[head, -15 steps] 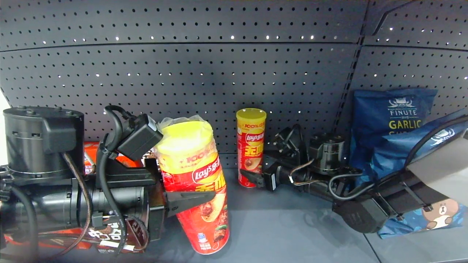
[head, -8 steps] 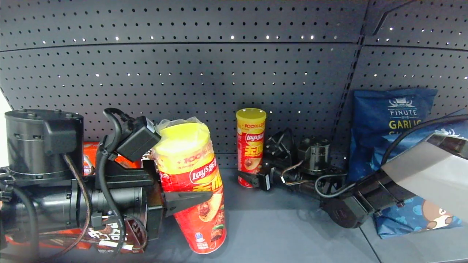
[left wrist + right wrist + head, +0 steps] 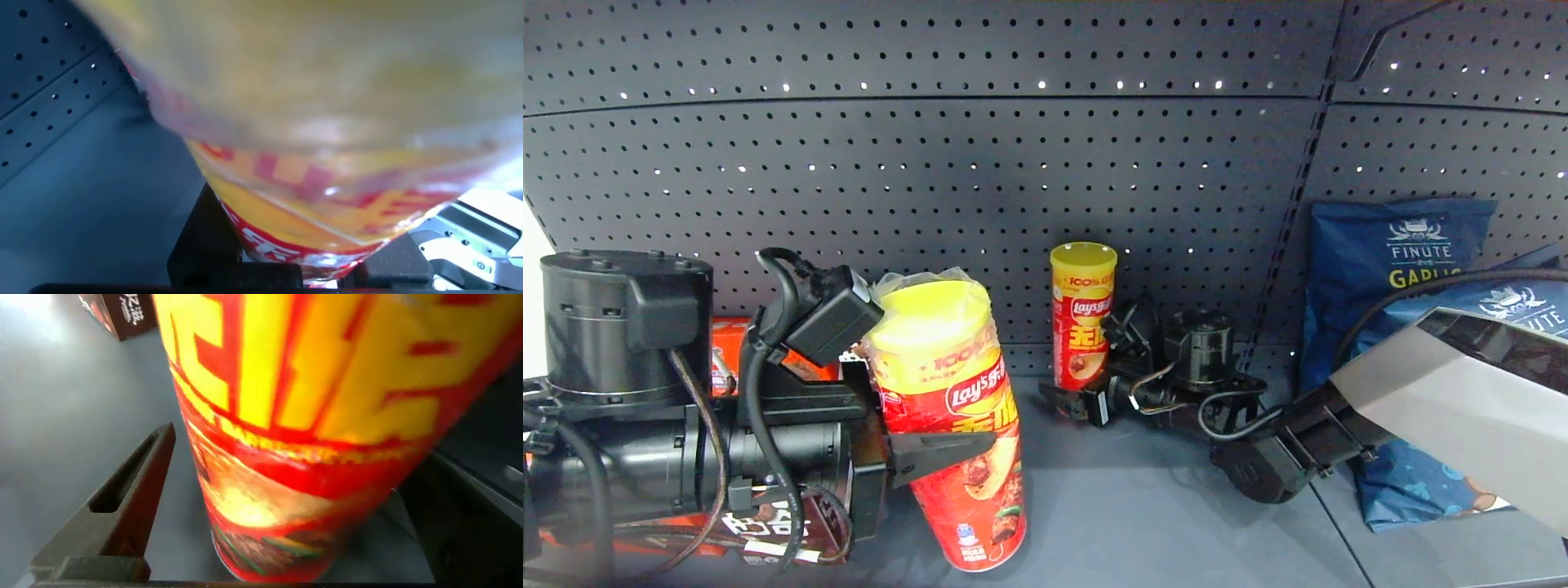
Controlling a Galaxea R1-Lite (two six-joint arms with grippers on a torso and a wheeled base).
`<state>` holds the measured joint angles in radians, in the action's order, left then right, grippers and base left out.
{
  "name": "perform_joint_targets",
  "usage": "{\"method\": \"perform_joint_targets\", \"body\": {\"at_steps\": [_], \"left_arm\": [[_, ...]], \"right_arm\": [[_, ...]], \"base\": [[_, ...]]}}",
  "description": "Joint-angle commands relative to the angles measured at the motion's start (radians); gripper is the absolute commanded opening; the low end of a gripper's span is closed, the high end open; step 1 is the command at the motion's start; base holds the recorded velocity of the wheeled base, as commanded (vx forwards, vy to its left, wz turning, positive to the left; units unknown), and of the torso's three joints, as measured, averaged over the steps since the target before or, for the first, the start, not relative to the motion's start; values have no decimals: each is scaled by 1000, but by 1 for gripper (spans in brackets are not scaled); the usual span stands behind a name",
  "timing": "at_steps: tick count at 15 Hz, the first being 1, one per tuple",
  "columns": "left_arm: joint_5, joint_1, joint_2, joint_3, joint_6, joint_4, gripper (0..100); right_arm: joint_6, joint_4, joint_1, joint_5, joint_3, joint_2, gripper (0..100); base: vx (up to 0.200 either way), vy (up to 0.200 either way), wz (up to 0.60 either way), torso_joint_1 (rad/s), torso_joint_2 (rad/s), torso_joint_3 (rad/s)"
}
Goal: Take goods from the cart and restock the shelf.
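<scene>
Red-yellow chip can (image 3: 931, 343) clamped in left end effector (image 3: 968, 437), right end effector (image 3: 1076, 394) open around farther can (image 3: 1082, 310)

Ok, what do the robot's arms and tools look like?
Both arms are black with round motor housings and looped black cables. The left tool has wedge-shaped black fingers and a boxy camera on the wrist. The right tool is black too; its arm wears a grey panel.
</scene>
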<state>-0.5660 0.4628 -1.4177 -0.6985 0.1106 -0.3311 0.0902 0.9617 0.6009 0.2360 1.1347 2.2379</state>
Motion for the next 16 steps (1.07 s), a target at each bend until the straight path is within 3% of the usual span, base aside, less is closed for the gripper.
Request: {"method": "perform_joint_targets", "body": {"at_steps": [1,7,12,16], "left_arm": [[0,0,-6,2,0,0,0],[-2,0,-7,2,0,0,0],[0,0,-6,5,0,0,0],[0,0,-6,4,0,0,0]], "right_arm": [[0,0,0,2,20,23,0],[0,2,0,-4,-1,8,0],[0,2,43,-56,-187,-184,0],[-44,3,134,-147,-403,-380,0]], "base": [[0,0,0,0,0,0],[0,0,0,0,0,0],[0,0,0,0,0,0],[0,0,0,0,0,0]]}}
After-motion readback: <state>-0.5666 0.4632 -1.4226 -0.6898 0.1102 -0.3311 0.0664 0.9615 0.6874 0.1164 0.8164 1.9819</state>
